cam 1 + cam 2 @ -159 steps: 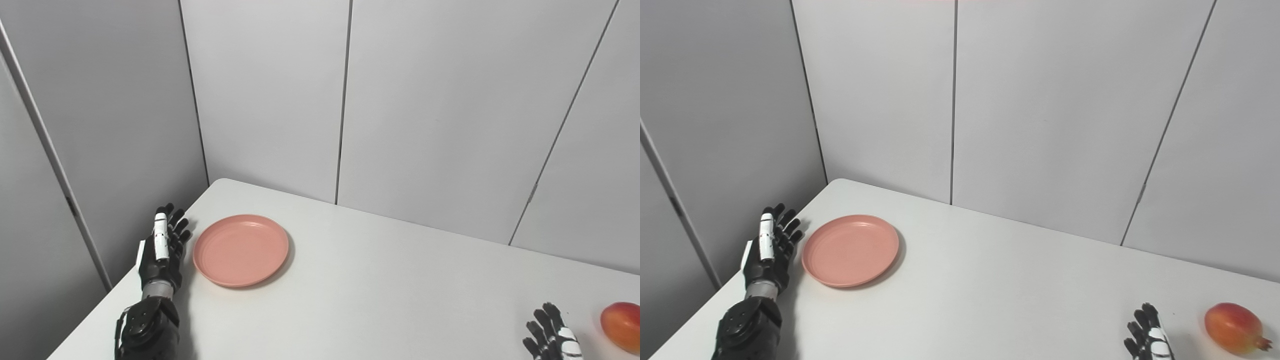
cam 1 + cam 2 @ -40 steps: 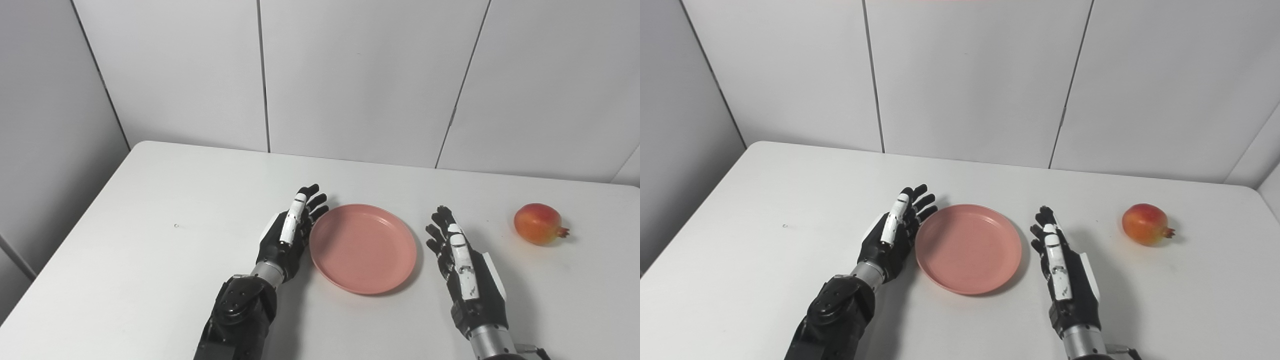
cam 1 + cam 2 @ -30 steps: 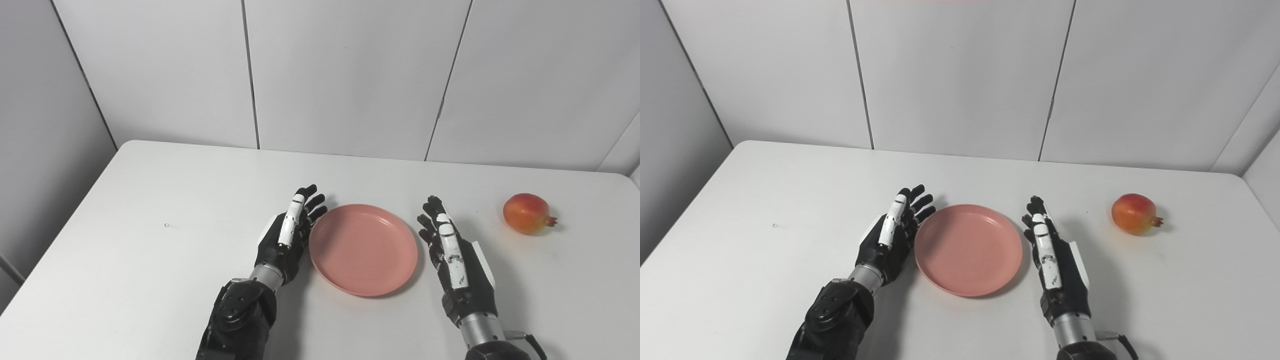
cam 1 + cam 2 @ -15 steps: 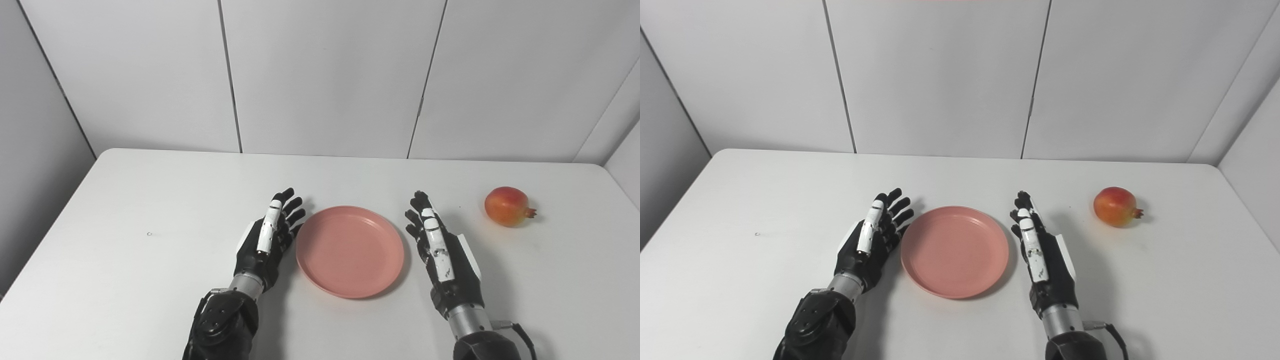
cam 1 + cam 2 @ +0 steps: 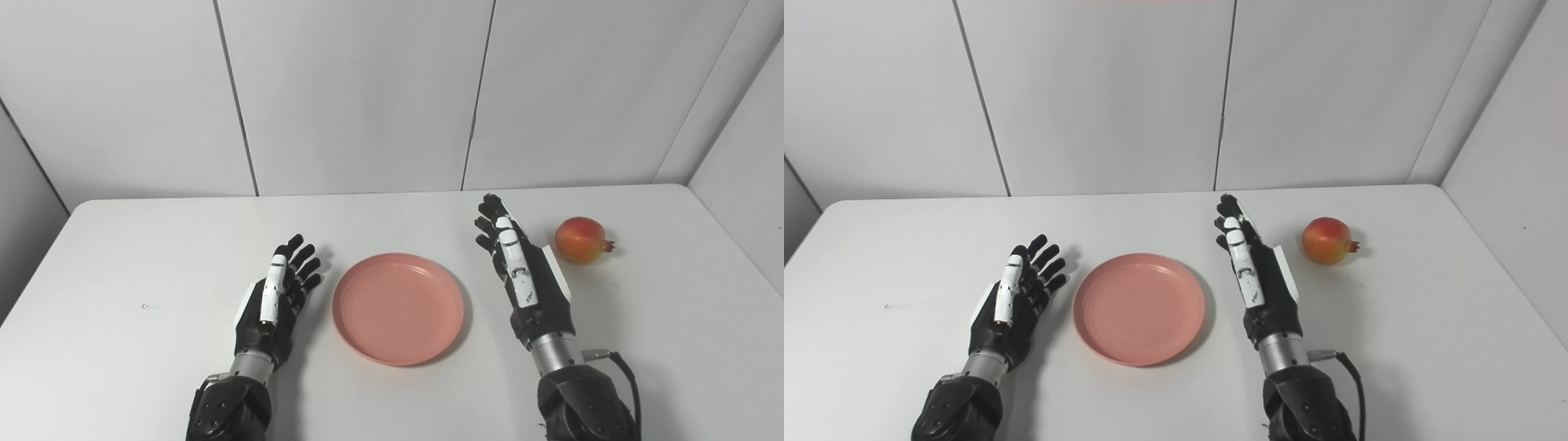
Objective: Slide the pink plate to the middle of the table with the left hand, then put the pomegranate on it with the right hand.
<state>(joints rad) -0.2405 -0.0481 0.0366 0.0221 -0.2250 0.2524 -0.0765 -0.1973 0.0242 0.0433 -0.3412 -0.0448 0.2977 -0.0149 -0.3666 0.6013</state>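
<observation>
The pink plate (image 5: 398,308) lies flat and empty near the middle of the white table (image 5: 122,245). My left hand (image 5: 272,304) rests edge-on to the plate's left, open, with a small gap between its fingers and the rim. My right hand (image 5: 520,275) is open, held edge-on to the right of the plate, fingers pointing toward the back. The red-orange pomegranate (image 5: 579,239) sits on the table just right of that hand's fingertips, untouched.
Grey wall panels (image 5: 367,92) close off the table's back edge, and another panel (image 5: 747,202) stands along the right side. A tiny dark speck (image 5: 144,305) marks the table at the left.
The camera swung right, shifting the whole scene. My left hand drew back from the plate's rim. My right hand moved forward toward the pomegranate. The plate stayed in place.
</observation>
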